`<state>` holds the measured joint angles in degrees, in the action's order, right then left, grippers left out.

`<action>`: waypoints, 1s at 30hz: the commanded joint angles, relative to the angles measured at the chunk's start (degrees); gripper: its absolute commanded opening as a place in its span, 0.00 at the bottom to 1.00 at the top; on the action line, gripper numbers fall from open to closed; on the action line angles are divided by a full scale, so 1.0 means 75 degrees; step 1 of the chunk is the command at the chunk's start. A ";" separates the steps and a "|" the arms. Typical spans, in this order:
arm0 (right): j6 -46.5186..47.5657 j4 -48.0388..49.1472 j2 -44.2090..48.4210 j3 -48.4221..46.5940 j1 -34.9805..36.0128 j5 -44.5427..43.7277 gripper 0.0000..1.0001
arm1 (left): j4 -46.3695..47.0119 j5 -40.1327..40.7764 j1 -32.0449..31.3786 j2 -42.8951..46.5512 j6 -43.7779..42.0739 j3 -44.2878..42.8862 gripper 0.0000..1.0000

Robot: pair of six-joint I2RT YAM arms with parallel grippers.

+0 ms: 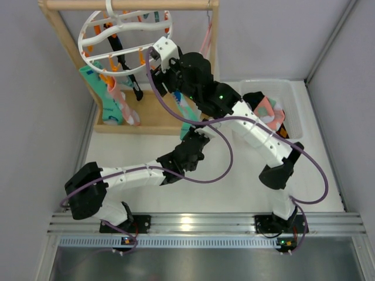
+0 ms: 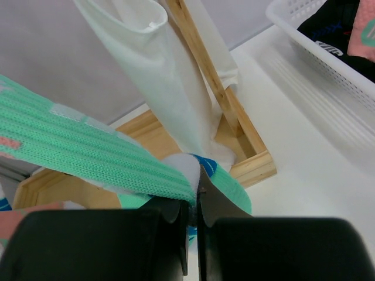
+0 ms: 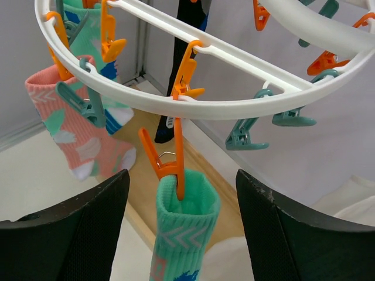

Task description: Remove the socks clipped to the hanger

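The white table (image 1: 234,187) carries the wooden rack frame (image 1: 155,114) at its far left, and a white basket (image 2: 328,58) stands at the far right. The hanger (image 3: 140,102) hangs from the rack's top bar. The right gripper (image 3: 181,181) is raised to its ring, fingers spread wide on either side of a mint-teal sock (image 3: 184,222), which hangs by its cuff from an orange clip (image 3: 176,167). Lower down, beside the rack base, the left gripper (image 2: 192,202) has its jaws pressed together, pinching mint-teal sock fabric near a hanging white cloth (image 2: 158,88). A salmon-pink sock (image 3: 76,134) and a black sock (image 3: 176,117) hang from other clips; the nearby teal clips (image 3: 243,137) hold nothing.
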<state>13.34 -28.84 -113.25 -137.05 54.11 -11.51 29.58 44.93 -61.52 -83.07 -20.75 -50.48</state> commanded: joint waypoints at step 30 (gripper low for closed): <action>0.0834 0.2181 -0.0908 -0.0582 -0.0183 0.0843 0.51 | 0.0263 0.0467 -0.0036 0.0060 -0.0127 -0.0031 0.00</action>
<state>19.86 -18.15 -121.58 -140.05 53.23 -7.14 29.58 48.82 -61.49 -83.85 -22.17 -50.78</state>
